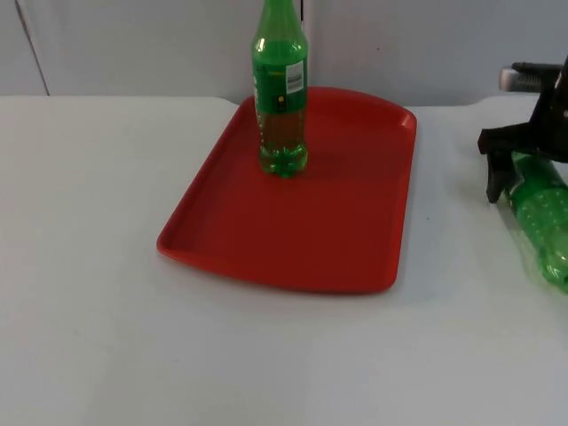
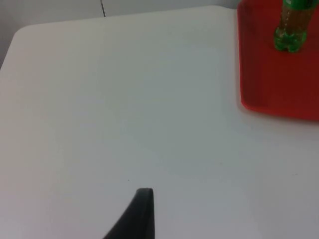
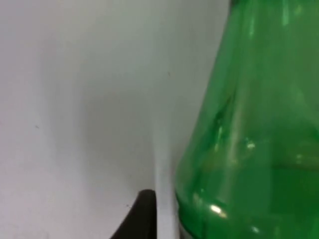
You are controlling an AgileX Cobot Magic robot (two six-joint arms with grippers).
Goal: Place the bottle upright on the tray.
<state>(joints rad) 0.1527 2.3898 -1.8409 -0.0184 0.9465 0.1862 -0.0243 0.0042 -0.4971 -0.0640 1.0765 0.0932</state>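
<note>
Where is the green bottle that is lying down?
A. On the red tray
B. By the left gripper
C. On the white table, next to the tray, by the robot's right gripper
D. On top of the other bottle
C: the lying bottle rests on the white table beside the red tray, at the right gripper; only the standing bottle is on the tray.

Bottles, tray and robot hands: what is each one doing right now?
Bottle on the tray: standing upright, label on.
Lying bottle: on its side on the table, right of the tray.
Red tray: flat on the table.
Right hand: at the lying bottle's neck end.
Left hand: waiting over bare table.
</note>
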